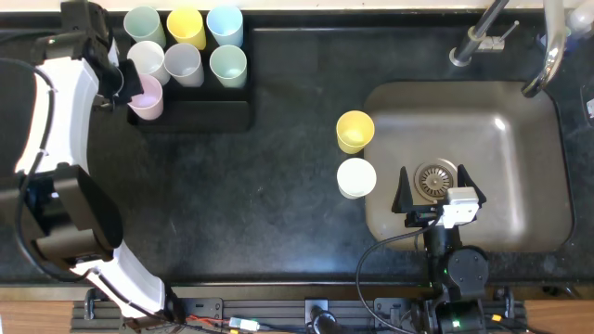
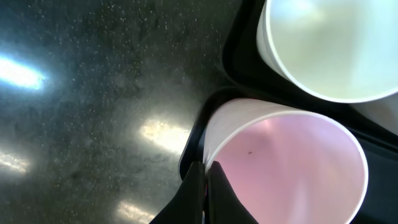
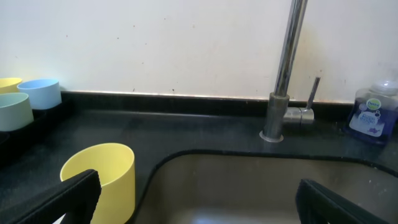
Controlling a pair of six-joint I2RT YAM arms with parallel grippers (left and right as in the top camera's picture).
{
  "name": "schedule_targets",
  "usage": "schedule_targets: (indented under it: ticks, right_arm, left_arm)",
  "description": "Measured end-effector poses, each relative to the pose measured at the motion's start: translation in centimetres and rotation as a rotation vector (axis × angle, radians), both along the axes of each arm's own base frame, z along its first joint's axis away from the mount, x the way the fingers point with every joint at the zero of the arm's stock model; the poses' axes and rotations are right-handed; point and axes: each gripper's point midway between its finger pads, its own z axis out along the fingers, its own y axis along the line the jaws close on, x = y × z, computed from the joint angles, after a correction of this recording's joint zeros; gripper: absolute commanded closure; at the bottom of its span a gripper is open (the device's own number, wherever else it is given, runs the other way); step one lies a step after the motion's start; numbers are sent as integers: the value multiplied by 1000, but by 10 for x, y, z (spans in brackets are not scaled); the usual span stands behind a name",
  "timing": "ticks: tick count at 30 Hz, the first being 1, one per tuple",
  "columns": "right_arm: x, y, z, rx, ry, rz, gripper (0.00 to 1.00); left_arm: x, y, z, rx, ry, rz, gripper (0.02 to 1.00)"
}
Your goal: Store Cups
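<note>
Left gripper (image 1: 125, 85) was clamped narrow on the rim wall of the pink cup (image 1: 146, 96), at the near-left corner of the black tray (image 1: 213, 116) on the counter's far left. In the left wrist view the fingers (image 2: 219, 196) pinched the pink cup's wall at its lip, right beside the tray's edge. Couldn't tell whether the cup was seated or just above the tray floor. Six more cups (image 1: 183, 63) stood upright in the tray in two rows of three, and the pink one sat just in front of the white one at the left end. Right gripper (image 1: 434, 190) was spread wide, holding nothing, over the sink (image 1: 520, 167) near the drain. Loose yellow cup (image 1: 355, 131) and loose white cup (image 1: 356, 177) stood upright on the dark counter (image 1: 260, 204), just beside the sink's left rim, close to each other. Faucet (image 1: 478, 32) was behind the sink, and a soap bottle (image 3: 373, 115) stood beside it.
</note>
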Motion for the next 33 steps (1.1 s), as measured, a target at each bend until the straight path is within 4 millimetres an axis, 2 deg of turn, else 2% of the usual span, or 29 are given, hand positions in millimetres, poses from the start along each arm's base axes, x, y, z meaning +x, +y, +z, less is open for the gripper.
schedule_targets:
  ticks: [3, 7, 9, 15, 18, 22, 25, 28, 31, 33]
  right_arm:
    - [0, 0, 0, 0, -1, 0, 3]
    - [0, 0, 0, 0, 0, 0, 5]
    - [0, 0, 0, 0, -1, 0, 1]
    - [0, 0, 0, 0, 0, 0, 3]
    - [0, 0, 0, 0, 0, 0, 3]
    - [0, 0, 0, 0, 0, 1, 3]
    - [0, 0, 0, 0, 0, 0, 5]
    - [0, 0, 0, 0, 0, 0, 3]
    - [0, 0, 0, 0, 0, 0, 3]
    - [0, 0, 0, 0, 0, 0, 5]
  left_arm:
    - [0, -1, -3, -6, 7, -1, 934]
    - [3, -2, -7, -14, 6, -1, 831]
    - [3, -2, -9, -18, 7, -1, 746]
    - [2, -3, -7, -23, 6, -3, 395]
    - [-2, -4, 9, -20, -21, -2, 312]
    - [-18, -16, 56, -3, -83, -20, 244]
    - [-34, -42, 105, 18, -133, -52, 211]
    - [-42, -91, 152, 20, -199, -117, 187]
    - [-52, -155, 177, -17, -243, -203, 176]
    - [-62, -194, 179, -48, -242, -249, 169]
